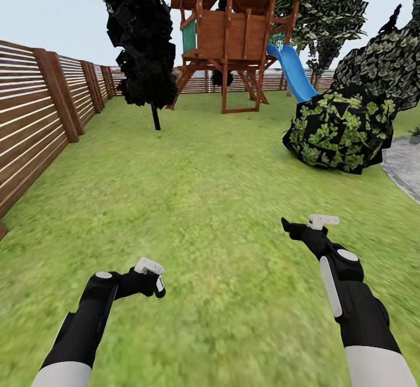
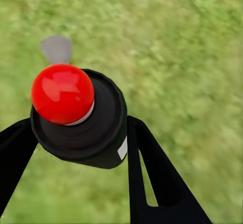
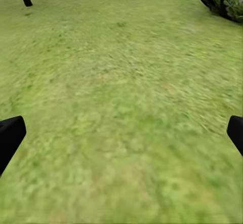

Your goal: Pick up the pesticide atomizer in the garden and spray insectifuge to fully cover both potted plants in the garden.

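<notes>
In the left wrist view the pesticide atomizer [image 2: 101, 127] is a dark bottle with a red ball top and a small white label. It is seen end-on between two black fingers [image 2: 152, 173]. My left gripper [image 1: 154, 285] is shut on it, low over the lawn at the head view's lower left. My right gripper [image 1: 290, 226] hangs open over bare grass at the lower right. Its fingertips [image 3: 10, 135] are spread wide with nothing between them. A tiny green plant [image 1: 415, 132] sits at the edge of the grey patio [image 1: 403, 165], too small to identify.
A brown slatted fence [image 1: 35, 112] runs along the left. A dark tree [image 1: 143, 37] and a wooden playhouse [image 1: 233, 31] with a blue slide [image 1: 294, 75] stand ahead. A large leafy bush [image 1: 341, 130] lies at the right. Open lawn [image 1: 210, 200] stretches in front of me.
</notes>
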